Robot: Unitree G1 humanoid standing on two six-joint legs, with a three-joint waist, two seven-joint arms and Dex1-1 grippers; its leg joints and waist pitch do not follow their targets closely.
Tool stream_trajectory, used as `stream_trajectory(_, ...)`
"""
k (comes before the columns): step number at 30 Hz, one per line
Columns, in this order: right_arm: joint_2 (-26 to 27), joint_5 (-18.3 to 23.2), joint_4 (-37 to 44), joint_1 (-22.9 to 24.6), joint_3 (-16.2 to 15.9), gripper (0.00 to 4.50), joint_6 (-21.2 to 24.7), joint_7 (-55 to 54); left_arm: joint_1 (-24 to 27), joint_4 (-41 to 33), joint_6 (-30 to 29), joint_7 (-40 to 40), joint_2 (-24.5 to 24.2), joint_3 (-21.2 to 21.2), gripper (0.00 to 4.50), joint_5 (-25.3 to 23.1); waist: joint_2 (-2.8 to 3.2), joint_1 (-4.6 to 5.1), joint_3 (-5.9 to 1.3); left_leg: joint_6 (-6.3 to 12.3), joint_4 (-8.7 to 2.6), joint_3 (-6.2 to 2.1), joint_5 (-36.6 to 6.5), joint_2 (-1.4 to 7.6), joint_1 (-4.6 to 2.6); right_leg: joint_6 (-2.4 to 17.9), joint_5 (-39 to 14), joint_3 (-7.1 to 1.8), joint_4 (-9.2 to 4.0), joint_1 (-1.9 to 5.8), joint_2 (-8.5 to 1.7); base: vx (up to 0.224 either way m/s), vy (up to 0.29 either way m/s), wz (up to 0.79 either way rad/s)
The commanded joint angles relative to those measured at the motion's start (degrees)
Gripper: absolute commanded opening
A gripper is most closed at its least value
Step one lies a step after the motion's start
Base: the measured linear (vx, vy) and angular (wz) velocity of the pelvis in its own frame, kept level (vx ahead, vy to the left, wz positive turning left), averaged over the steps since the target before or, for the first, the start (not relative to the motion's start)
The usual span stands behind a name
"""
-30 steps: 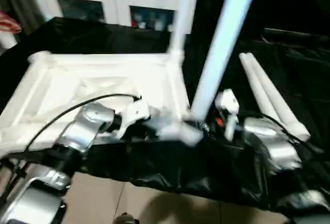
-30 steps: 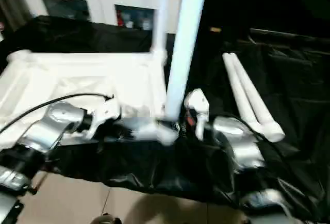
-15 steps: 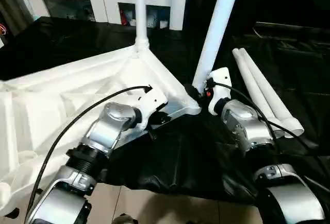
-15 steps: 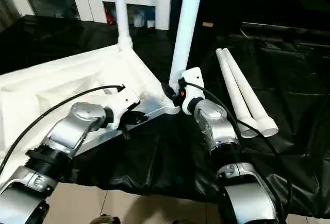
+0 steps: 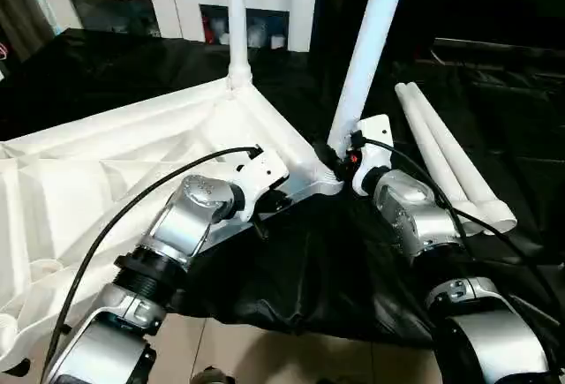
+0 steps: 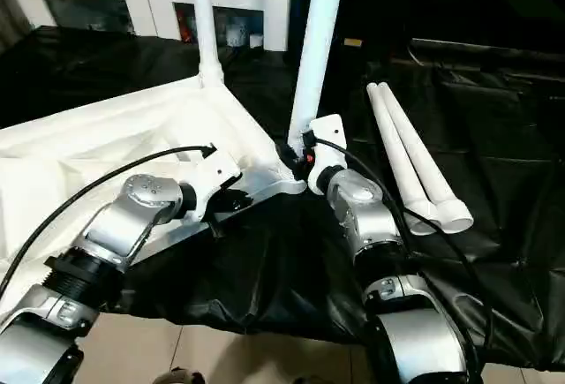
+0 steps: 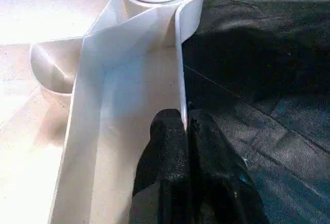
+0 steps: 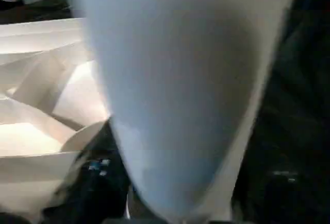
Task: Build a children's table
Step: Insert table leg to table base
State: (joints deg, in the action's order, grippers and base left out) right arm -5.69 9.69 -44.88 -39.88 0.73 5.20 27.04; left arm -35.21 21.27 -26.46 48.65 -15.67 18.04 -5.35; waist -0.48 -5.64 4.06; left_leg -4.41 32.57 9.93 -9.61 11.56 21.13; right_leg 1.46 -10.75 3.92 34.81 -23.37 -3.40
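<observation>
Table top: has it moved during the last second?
Yes. The table top has turned: its far corner, with the upright leg, swung to the robot's left, away from the loose legs on the black cloth.

Smooth white plastic table top (image 5: 106,172) and legs (image 5: 446,159), crinkled glossy black sheet (image 5: 318,265), brushed silver metal forearms (image 5: 190,216)

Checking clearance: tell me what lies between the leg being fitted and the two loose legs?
Bare black cloth separates the held leg from the loose legs, as the left eye view shows.
</observation>
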Motion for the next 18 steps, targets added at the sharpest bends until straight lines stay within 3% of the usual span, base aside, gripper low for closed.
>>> stream_trajectory(1,1.24,0.98,0.03,1.42,-1.37,2.98,2.52,3.33,-0.85,-5.47,4.48,2.54,1.01,0.96,0.0,2.3,0.42,-0.32,-4.1,1.58,-3.43,-0.39,-8.65,1.7,-0.43,12.95,-3.85,-3.01,-3.46,3.46,-4.8,0.0,0.0,0.0)
stream_trajectory(6,-1.08,1.96,5.88,3.3,-2.76,3.29,4.32,9.69,-0.33,-6.06,6.15,5.58,-0.24,1.1,0.0,3.33,0.63,-0.89,-4.34,2.48,-3.13,-0.32,-7.35,1.65,-0.44,13.66,0.5,-2.91,-3.03,3.65,-4.55,0.0,0.0,0.0)
stream_trajectory(7,-2.22,1.76,7.86,4.15,-3.57,3.53,4.65,11.25,-0.21,-6.19,6.63,6.98,-1.05,1.39,0.0,3.81,0.59,-0.98,-4.37,2.44,-3.11,-0.32,-7.24,1.64,-0.49,13.65,0.65,-2.9,-2.97,3.7,-4.53,0.0,0.0,0.0)
stream_trajectory(11,-5.47,1.92,13.55,6.86,-5.96,3.62,6.13,17.53,0.18,-5.91,8.76,11.23,-3.09,1.87,0.0,4.45,0.93,-1.43,-4.31,2.03,-3.09,-0.35,-8.26,1.68,-0.5,13.21,-1.01,-2.91,-3.12,3.71,-4.62,0.0,0.0,0.0)
stream_trajectory(16,-11.54,3.47,21.31,11.07,-8.99,3.62,8.89,28.39,0.57,-5.31,10.94,18.06,-5.85,2.28,0.0,6.02,0.88,-2.5,-4.19,2.99,-2.84,-0.25,-7.39,1.74,-0.43,12.53,-1.04,-2.9,-3.03,3.66,-4.49,0.0,0.0,0.0)
stream_trajectory(18,-13.68,3.73,23.37,12.19,-10.11,3.62,9.68,32.04,0.34,-4.4,11.98,19.85,-6.7,2.55,0.0,6.3,0.78,-2.71,-4.13,2.6,-2.88,-0.29,-8.79,1.82,-0.49,12.67,-4.29,-2.85,-3.24,3.57,-4.63,0.0,0.0,0.0)
